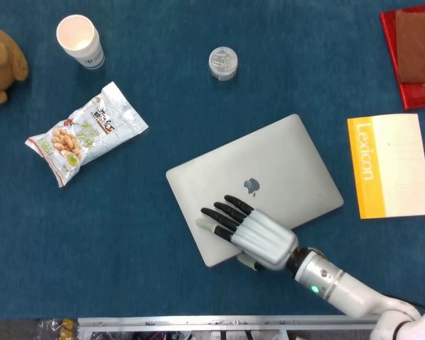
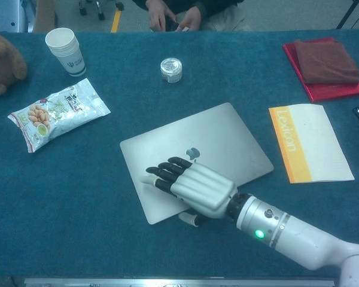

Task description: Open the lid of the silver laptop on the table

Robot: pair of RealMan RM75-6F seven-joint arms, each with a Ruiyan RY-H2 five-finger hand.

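The laptop point(image 1: 258, 184) is silver, with a dark logo on its closed lid, and is laid askew near the middle of the table point(image 1: 163, 92), its corners turned off the table's edges. The right hand point(image 1: 249, 232) is laid flat on the lid near the front corner, dark fingers point(image 1: 223, 212) spread across the metal and nothing grasped; the thumb is seen below the laptop's near edge. The left hand is not seen in either view.

The table is covered in blue cloth. A paper cup point(image 1: 80, 41), a snack bag point(image 1: 85, 133), a small tin point(image 1: 222, 63), a yellow booklet point(image 1: 389, 166) and a red tray point(image 1: 411, 53) are set around. A person's hands point(image 2: 176, 13) are seen past the far edge.
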